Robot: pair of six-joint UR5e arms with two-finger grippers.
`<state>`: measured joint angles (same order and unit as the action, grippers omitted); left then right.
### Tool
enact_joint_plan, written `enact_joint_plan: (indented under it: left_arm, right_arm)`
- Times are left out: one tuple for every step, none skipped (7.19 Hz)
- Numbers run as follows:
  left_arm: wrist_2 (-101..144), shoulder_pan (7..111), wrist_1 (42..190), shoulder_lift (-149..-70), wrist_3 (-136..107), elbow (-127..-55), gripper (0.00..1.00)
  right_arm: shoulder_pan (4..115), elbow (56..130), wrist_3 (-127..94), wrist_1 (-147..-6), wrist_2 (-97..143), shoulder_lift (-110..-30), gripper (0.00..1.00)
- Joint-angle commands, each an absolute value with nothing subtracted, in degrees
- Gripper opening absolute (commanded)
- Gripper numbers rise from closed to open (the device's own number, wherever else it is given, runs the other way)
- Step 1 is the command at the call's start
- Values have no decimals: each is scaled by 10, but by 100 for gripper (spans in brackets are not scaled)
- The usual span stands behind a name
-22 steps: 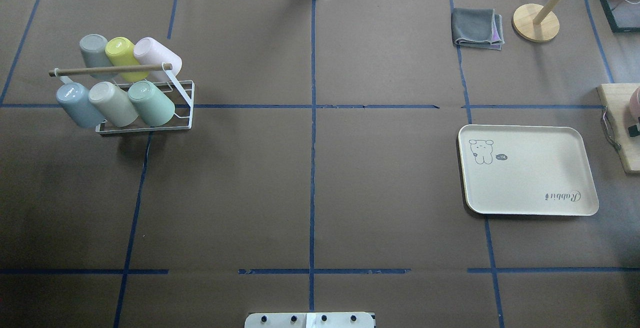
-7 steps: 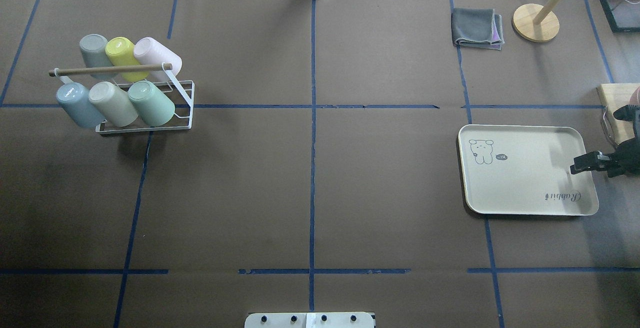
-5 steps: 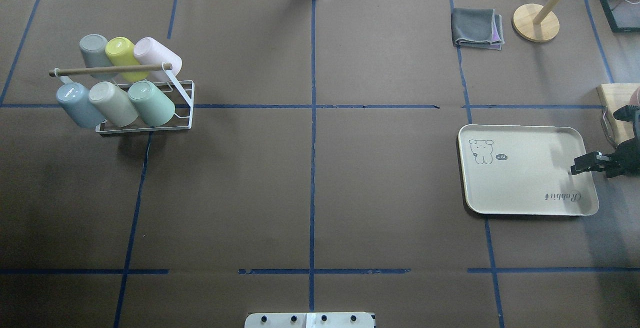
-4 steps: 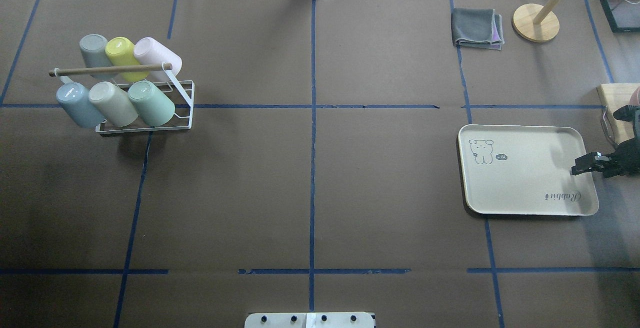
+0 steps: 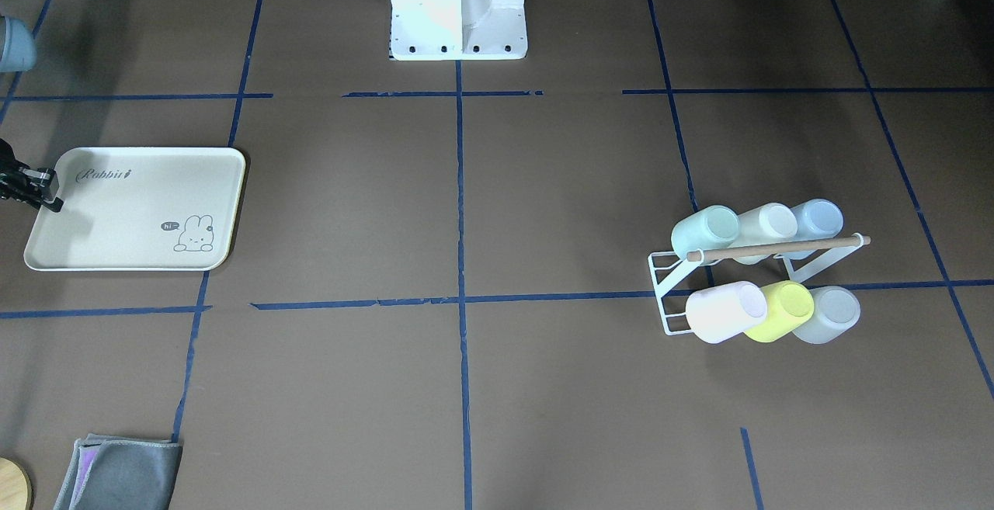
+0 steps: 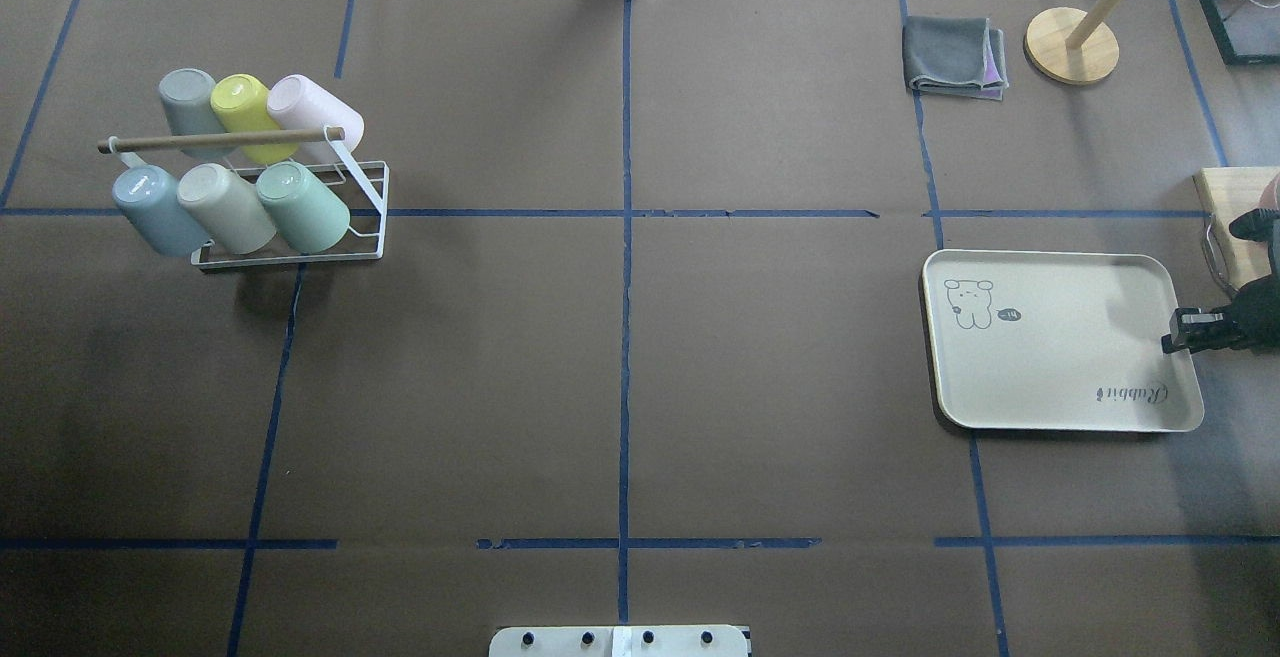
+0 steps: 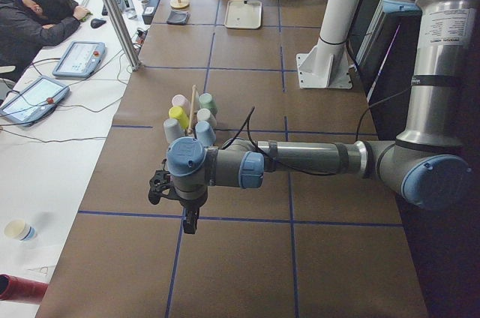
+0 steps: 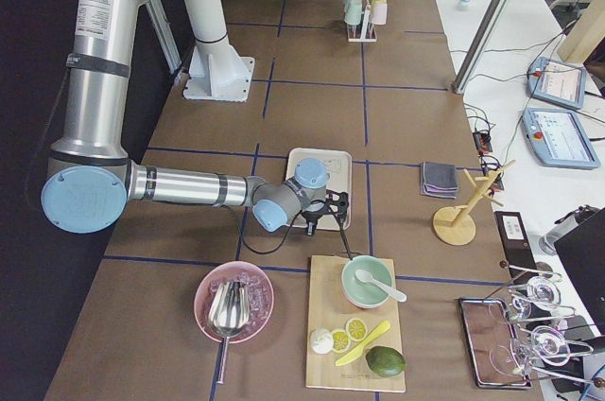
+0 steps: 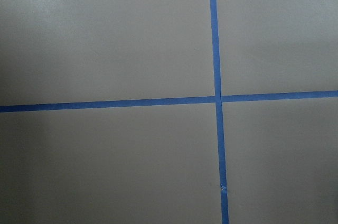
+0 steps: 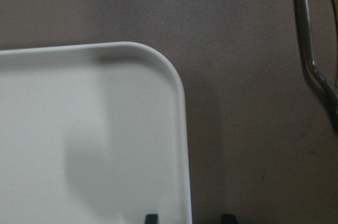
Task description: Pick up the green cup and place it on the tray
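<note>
The green cup (image 6: 303, 207) lies tilted on the white wire rack (image 6: 368, 237) at the far left, at the right end of the front row; it also shows in the front-facing view (image 5: 705, 232). The cream tray (image 6: 1060, 377) with the bunny print lies flat at the right (image 5: 116, 246). My right gripper (image 6: 1175, 329) is at the tray's right edge, closing, and in the right wrist view its fingertips (image 10: 151, 217) stand on either side of the rim (image 10: 182, 129). My left gripper (image 7: 186, 224) hangs over bare table near the rack; it is open.
Several other cups share the rack, among them a yellow cup (image 6: 240, 107) and a blue cup (image 6: 150, 207). A grey cloth (image 6: 955, 57) and a wooden stand (image 6: 1071, 45) sit beyond the tray. A cutting board (image 6: 1235, 227) lies to the tray's right. A person (image 7: 37, 10) sits at the side desk.
My right gripper came in from the right edge to the tray's right rim. In the last half second it began to close and the tray slid slightly right.
</note>
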<state>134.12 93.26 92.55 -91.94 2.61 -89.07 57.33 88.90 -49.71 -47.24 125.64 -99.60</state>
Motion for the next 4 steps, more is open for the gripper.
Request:
enact_joint_plan:
  left_arm:
    - [1341, 933, 925, -921, 26, -888, 100]
    - [1341, 933, 925, -921, 25, -889, 100]
    - [1341, 933, 925, -921, 25, -889, 100]
    - [1341, 933, 925, -921, 25, -889, 100]
  right_arm:
    - [574, 898, -496, -471, 1263, -995, 0]
    - [577, 920, -497, -471, 1265, -998, 0]
    - [589, 933, -497, -472, 1266, -1002, 0]
    - [607, 944, -497, -471, 1283, -1001, 0]
